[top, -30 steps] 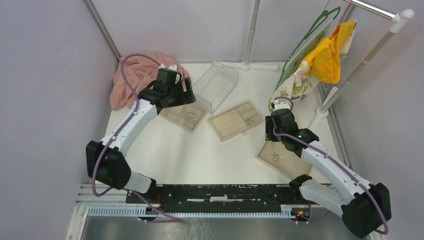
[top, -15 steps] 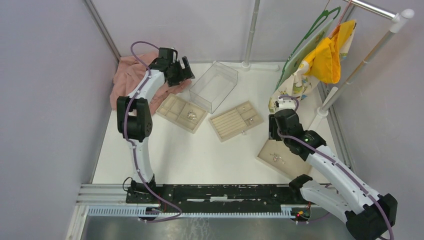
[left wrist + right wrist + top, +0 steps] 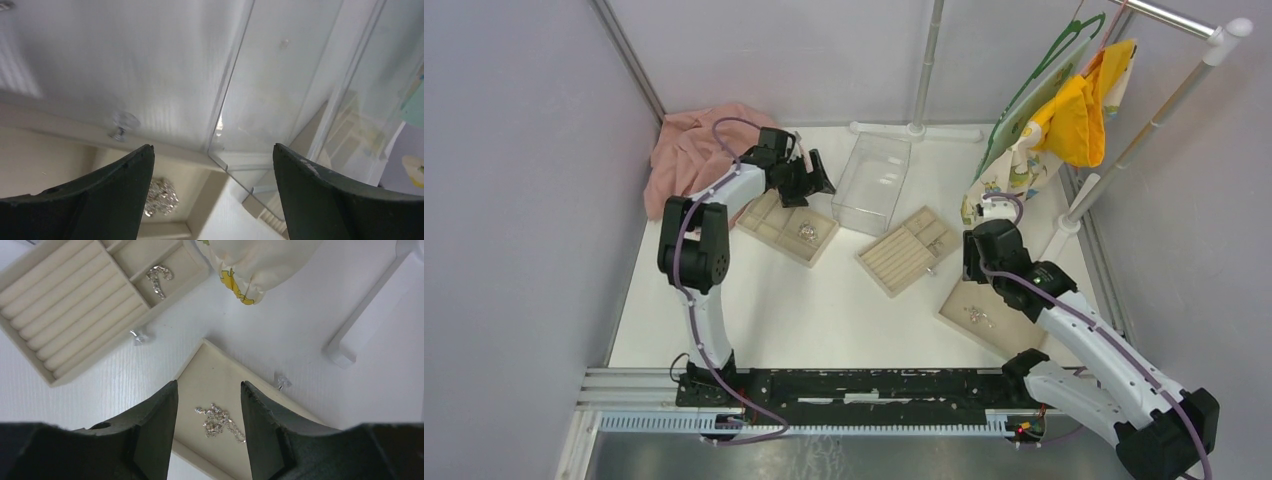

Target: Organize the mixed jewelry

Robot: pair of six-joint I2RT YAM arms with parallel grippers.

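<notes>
Right wrist: your right gripper (image 3: pixel 209 385), parted and empty, hovers over the tangled silver chain (image 3: pixel 219 421) on the right-edge beige tray (image 3: pixel 212 367), likely for a pick; left gripper (image 3: pixel 212 147) gapes empty by the clear plastic box (image 3: pixel 280 75).

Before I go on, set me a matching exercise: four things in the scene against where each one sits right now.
Things:
1. clear box
2. pink cloth
3. yellow garment
4. tangled chains

Places:
A. hanging on the rack, far right
B. far left corner
C. in the flat tray under the right gripper
D. just ahead of the left gripper

Pairs: 1-D, 2-B, 3-A, 4-C
</notes>
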